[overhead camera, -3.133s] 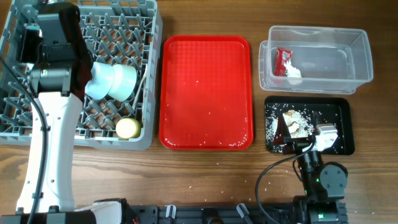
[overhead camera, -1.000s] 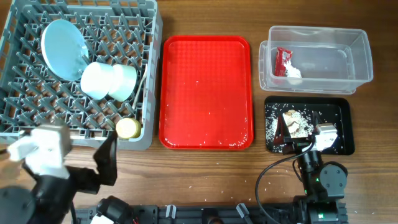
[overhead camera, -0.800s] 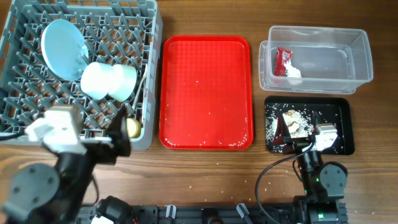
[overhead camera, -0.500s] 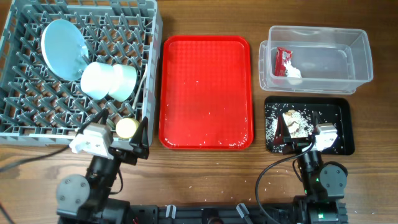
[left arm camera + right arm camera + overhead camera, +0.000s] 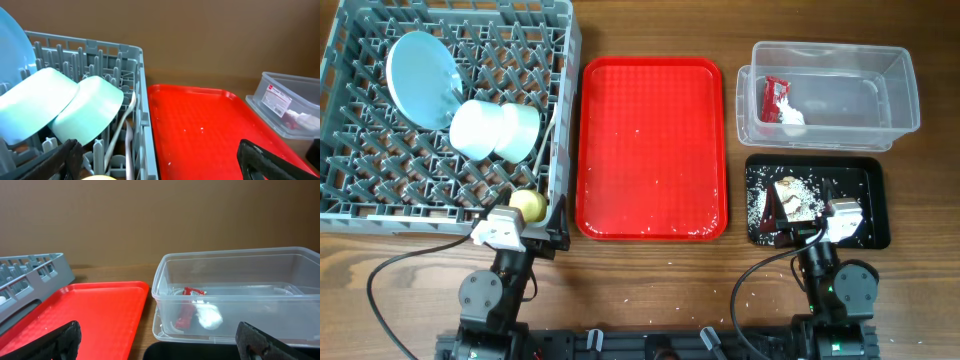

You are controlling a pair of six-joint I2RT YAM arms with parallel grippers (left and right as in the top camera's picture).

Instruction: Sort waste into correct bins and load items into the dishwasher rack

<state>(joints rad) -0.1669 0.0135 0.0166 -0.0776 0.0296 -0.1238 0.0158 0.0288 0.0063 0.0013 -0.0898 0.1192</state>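
Overhead / rack: the grey dishwasher rack (image 5: 565, 120) sits at the left of the table (image 5: 650, 285). Its left edge is cut off by the frame.
Overhead / items: a pale blue plate (image 5: 420, 78) leans on edge among the pegs. Two pale bowls (image 5: 495, 130) lie on their sides, touching each other and just beside the plate. A yellow-green cup (image 5: 528, 204) sits in the rack's near right corner. A white utensil (image 5: 549, 130) slants along the right wall; whether it is a fork or a spoon cannot be told.
Overhead / bins: the clear tub (image 5: 905, 100) at far right holds a red wrapper (image 5: 775, 97) touching a white tissue (image 5: 792, 117). The black tray (image 5: 875, 200) in front of it holds food scraps (image 5: 795, 200) and crumbs.
Overhead / red serving tray (image 5: 652, 150): lies between the rack and the bins, with pale specks on it.
Overhead / arms: the left gripper (image 5: 538, 228) is just in front of the rack corner by the cup. The right gripper (image 5: 800, 228) is at the black tray's near edge. The finger gap is not legible for either from this view.
Left wrist / left gripper (image 5: 159, 147): fingers spread wide, nothing between them. The plate is cropped at the left and the cup shows only as a sliver at the bottom edge.
Right wrist / right gripper (image 5: 157, 327): fingers wide apart and empty. The wrapper and tissue are blurred by the tub wall. The black tray shows only as a dark strip at the bottom.
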